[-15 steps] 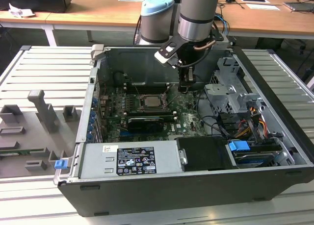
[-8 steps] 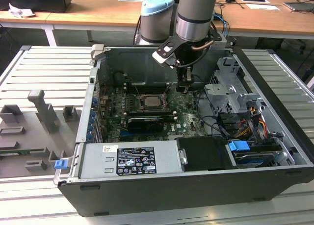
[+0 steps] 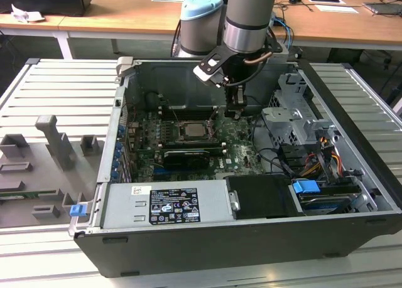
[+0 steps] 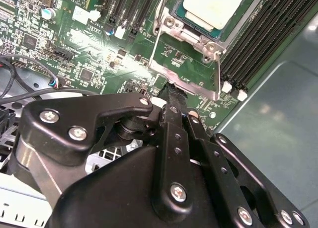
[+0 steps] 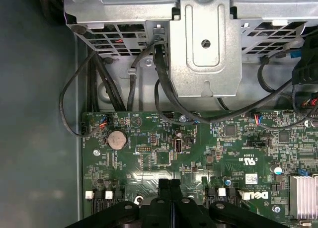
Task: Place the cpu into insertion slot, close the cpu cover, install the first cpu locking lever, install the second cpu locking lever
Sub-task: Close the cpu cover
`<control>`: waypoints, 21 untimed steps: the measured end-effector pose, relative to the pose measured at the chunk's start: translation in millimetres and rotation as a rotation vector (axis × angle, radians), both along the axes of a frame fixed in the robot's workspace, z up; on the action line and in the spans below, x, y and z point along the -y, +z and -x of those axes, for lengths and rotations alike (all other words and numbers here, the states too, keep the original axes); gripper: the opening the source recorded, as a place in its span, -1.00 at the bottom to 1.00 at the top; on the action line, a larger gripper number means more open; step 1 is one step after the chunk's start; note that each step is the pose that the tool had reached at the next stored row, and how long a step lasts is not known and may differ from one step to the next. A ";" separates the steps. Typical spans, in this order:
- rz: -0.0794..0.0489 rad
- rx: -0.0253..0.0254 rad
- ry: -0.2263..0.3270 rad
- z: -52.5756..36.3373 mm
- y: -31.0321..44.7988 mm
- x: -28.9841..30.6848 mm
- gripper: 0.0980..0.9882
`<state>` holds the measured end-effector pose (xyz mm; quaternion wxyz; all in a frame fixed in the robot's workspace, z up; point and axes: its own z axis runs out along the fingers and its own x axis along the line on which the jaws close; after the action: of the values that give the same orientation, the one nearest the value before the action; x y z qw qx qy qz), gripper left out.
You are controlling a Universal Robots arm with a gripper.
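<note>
The cpu [image 4: 216, 4], pale silver, lies flat in the insertion slot [image 3: 202, 137] on the green board; from outside the cpu [image 3: 190, 130] shows at the middle of the open case. The silver cpu cover [image 4: 194, 35] frames it and looks lowered over it. Thin wire levers [image 4: 218, 74] run along the socket's sides. My gripper [image 4: 171, 91] is shut, its fingers pressed together with nothing between them, its tip at a silver metal tab by the socket's edge. In the exterior view the gripper [image 3: 233, 115] hangs just to the socket's right. The gripper [image 5: 170, 184] is low over the board.
Long black memory slots [image 4: 258, 44] flank the socket. A black card [image 3: 182, 156] lies in front of it, then the power supply [image 3: 166, 206]. A metal drive cage [image 5: 203, 39] with black cables [image 5: 161, 84] stands close by the arm. The case walls [image 3: 352, 106] enclose everything.
</note>
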<state>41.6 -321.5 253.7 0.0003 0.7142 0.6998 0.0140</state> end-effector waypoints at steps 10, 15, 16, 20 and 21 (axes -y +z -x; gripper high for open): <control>0.000 0.0000 0.000 4.1 0.0 0.0 -0.98; 0.000 0.0000 0.000 6.7 0.0 0.0 -0.98; 0.000 0.0000 0.000 7.1 0.0 0.0 -0.98; 0.000 0.0000 0.000 9.3 0.0 0.0 -0.98; 0.000 0.0000 0.000 9.7 0.0 0.0 -0.98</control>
<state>31.9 -321.5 253.7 0.0003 0.7142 0.6998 0.0140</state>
